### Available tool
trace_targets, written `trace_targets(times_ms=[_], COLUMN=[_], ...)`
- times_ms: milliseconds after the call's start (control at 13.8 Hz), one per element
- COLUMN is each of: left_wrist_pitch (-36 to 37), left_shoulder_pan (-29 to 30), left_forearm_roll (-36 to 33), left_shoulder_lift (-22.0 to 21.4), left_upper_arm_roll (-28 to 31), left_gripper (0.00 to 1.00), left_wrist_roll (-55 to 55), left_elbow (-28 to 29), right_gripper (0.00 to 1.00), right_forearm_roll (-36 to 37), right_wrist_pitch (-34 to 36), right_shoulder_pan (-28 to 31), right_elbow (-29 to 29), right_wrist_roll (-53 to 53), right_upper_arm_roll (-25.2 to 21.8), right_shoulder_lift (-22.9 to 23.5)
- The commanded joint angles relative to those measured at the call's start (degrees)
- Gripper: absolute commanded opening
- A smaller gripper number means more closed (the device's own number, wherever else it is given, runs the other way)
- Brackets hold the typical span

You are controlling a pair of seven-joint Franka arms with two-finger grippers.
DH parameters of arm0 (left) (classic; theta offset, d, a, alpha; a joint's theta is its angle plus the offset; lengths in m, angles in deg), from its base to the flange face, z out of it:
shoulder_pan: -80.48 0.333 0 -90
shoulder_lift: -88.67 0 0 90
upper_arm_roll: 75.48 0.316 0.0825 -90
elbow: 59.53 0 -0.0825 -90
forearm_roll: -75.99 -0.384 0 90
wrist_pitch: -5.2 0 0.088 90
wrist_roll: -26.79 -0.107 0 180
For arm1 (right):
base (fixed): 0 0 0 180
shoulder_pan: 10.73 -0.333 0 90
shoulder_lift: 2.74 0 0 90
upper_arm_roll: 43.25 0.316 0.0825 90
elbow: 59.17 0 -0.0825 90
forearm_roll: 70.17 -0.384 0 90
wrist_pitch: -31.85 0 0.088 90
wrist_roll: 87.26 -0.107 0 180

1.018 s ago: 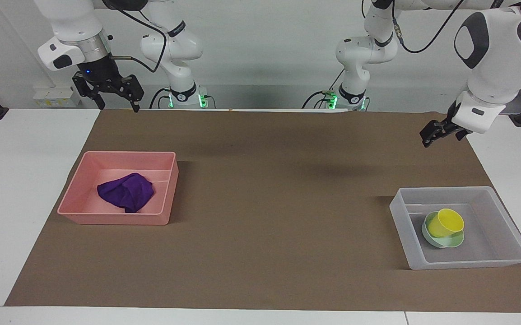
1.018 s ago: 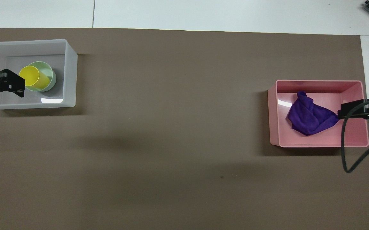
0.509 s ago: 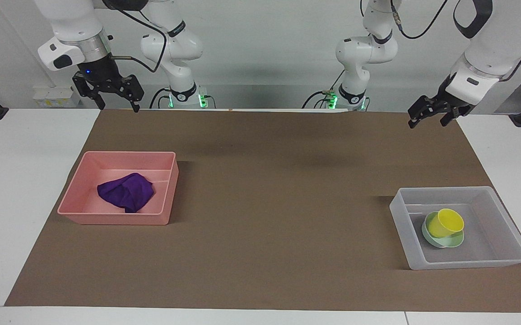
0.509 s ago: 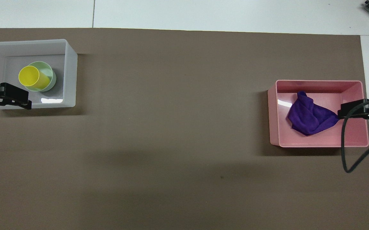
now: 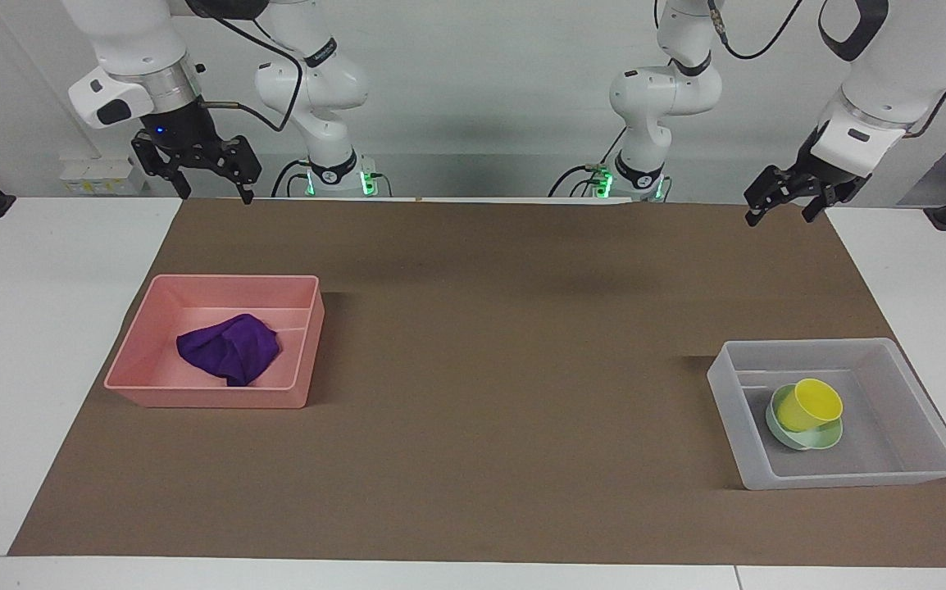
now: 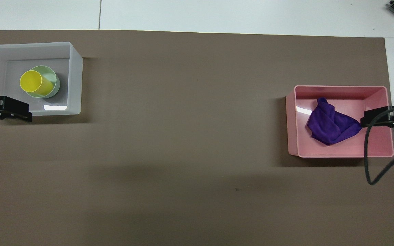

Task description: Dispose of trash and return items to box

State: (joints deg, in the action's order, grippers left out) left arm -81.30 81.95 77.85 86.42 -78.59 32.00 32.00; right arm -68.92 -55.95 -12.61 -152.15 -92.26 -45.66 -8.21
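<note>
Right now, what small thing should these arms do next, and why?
Probably nothing beyond parking. The small yellow plastic cup rests in the pale mint-green round bowl inside the translucent whitish plastic bin; the left gripper and right gripper hang open, empty.

Facing view: set high across the table [image 5: 55, 270], looking back at the two robots, which stand along its top edge; it takes in the whole brown mat [image 5: 473, 328].
Overhead view: high above the robots' end, looking forward and steeply down; the mat fills nearly all of it.
Shared: mat, pink bin [image 5: 215, 340] [image 6: 340, 121] and clear box [image 5: 838, 414] [image 6: 29, 78], on swapped sides, half a turn apart.
</note>
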Motion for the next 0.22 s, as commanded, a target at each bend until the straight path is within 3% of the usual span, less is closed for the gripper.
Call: trace_targets(times_ms=[0, 145], left_wrist_pitch=[-1.3, -1.3], left_shoulder_pan=[0.46, -0.33], left_forearm_roll=[-0.54, -0.54], left_shoulder_lift=[-0.74, -0.56], left_upper_arm_roll=[-0.32, -0.4], left_gripper=[1.0, 1.0], left_wrist_roll=[-0.81, -0.64], left_elbow=[1.02, 1.02], right_gripper=[1.0, 1.0], right_forearm_roll=[-0.81, -0.81], right_wrist_pitch=[-0.53, -0.53], right_shoulder_pan=[0.56, 0.56], right_elbow=[-1.68, -1.68], right_wrist_roll=[1.58, 1.58], right_upper_arm_roll=[0.04, 0.04], right_shoulder_lift=[-1.48, -1.48])
